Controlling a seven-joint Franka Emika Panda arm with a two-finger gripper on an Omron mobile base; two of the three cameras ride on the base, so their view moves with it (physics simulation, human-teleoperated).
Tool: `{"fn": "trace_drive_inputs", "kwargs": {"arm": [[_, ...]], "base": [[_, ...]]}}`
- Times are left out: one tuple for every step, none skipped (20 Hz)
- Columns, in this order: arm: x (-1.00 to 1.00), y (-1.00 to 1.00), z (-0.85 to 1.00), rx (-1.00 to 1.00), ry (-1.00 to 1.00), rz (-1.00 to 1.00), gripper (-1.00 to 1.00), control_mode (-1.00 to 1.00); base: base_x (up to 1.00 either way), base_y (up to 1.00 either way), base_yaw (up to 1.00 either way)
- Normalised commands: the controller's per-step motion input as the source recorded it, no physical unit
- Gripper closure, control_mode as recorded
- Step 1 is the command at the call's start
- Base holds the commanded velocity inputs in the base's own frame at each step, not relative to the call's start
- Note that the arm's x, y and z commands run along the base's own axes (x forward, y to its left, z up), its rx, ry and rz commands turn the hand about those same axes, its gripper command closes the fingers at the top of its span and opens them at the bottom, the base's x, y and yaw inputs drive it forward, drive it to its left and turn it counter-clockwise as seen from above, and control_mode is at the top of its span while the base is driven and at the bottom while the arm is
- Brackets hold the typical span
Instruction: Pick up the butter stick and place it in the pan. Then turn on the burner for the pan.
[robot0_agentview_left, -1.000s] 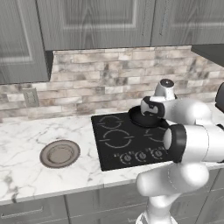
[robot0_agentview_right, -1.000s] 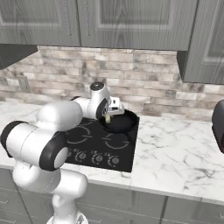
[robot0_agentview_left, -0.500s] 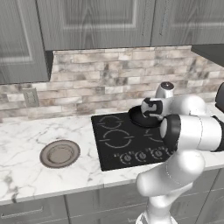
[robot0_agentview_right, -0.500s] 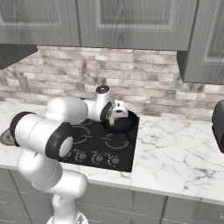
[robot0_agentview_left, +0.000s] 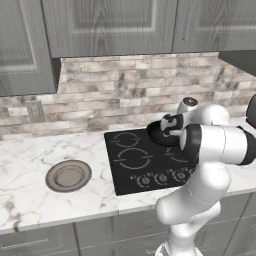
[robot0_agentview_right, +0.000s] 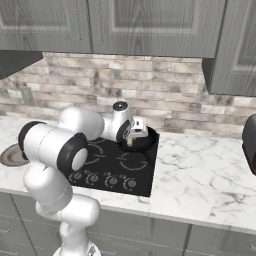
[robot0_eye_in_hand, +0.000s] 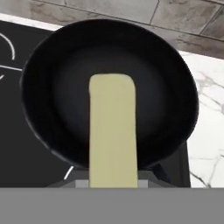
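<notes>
In the left base view the white arm bends up from the lower right and reaches over the black cooktop (robot0_agentview_left: 150, 160) on the marble bench (robot0_agentview_left: 30, 200), and the tool (robot0_agentview_left: 169, 125) hangs over the black pan (robot0_agentview_left: 156, 134) at the back right corner of the cooktop, while a round grey-brown plate (robot0_agentview_left: 68, 175) lies on the bench well to the left. In the right base view the arm comes up from the lower left, the tool (robot0_agentview_right: 134, 136) sits just above the pan (robot0_agentview_right: 142, 144), and a bit of the pale butter stick (robot0_agentview_right: 130, 142) peeks out under it, over the pan. In the hand view the butter stick (robot0_eye_in_hand: 113, 131) runs up from the bottom edge, where the tool has closed tight on it, and its far end is over the dark middle of the pan (robot0_eye_in_hand: 43, 78); I cannot tell if the stick touches the pan floor
</notes>
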Motion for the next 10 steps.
{"fn": "trace_drive_inputs", "kwargs": {"arm": [[0.2,0.0,-0.14,0.0,0.03,0.0,1.0,-1.0],[0.23,0.0,-0.14,0.0,0.03,0.0,1.0,-1.0],[0.23,0.0,-0.14,0.0,0.03,0.0,1.0,-1.0],[0.19,-0.01,-0.12,0.0,0.03,0.0,1.0,-1.0],[0.19,-0.03,-0.09,0.0,0.01,0.0,1.0,-1.0],[0.18,-0.01,-0.1,0.0,0.01,0.0,1.0,-1.0],[0.17,-0.01,-0.11,0.0,0.01,0.0,1.0,-1.0],[0.18,-0.02,-0.14,0.0,0.02,0.0,1.0,-1.0],[0.16,-0.04,-0.13,0.0,0.01,0.0,1.0,-1.0],[0.16,-0.02,-0.14,0.0,0.01,0.0,1.0,-1.0]], "base": [[0.0,0.0,0.0],[0.0,0.0,0.0],[0.0,0.0,0.0],[0.0,0.0,0.0],[0.0,0.0,0.0],[0.0,0.0,0.0],[0.0,0.0,0.0],[0.0,0.0,0.0],[0.0,0.0,0.0],[0.0,0.0,0.0]]}}
